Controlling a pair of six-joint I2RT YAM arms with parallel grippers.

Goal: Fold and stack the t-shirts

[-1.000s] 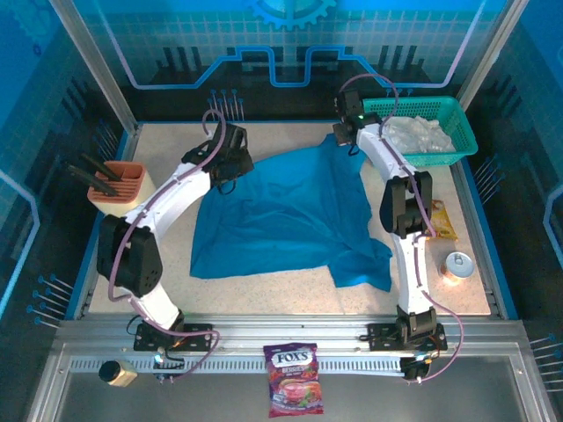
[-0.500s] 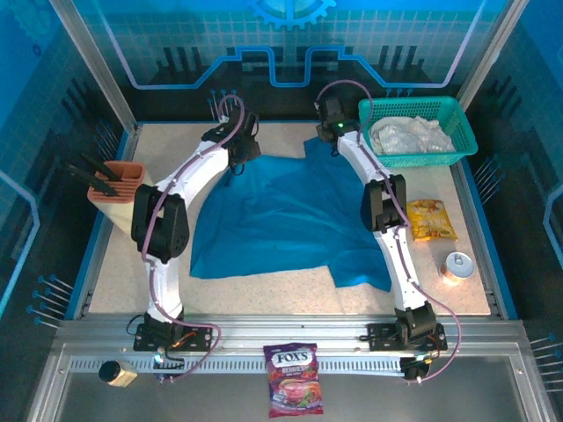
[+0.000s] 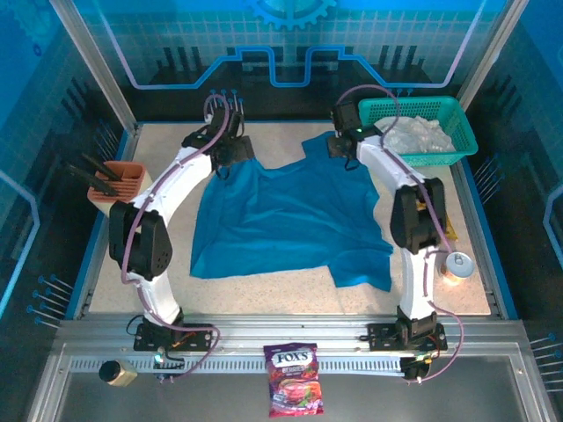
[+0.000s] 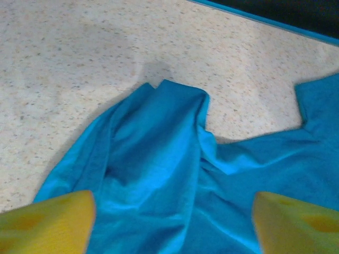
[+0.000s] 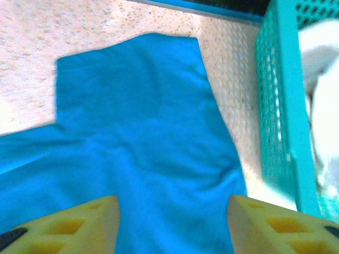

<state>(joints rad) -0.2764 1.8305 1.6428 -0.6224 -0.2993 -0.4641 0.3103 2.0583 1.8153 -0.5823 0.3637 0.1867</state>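
My left fingers point(image 4: 47, 225) and right fingers point(image 5: 69, 225) both gape wide over the far hem corner and far sleeve of the teal t-shirt point(image 3: 290, 215) spread on the counter point(image 3: 206, 259).

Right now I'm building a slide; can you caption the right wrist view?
Open right gripper above a sleeve of the teal-blue t-shirt, teal mesh basket with white cloth alongside.

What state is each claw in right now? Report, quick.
Left claw: open over a bunched edge of the teal t-shirt, holding nothing.
Right claw: open over the same shirt, holding nothing.
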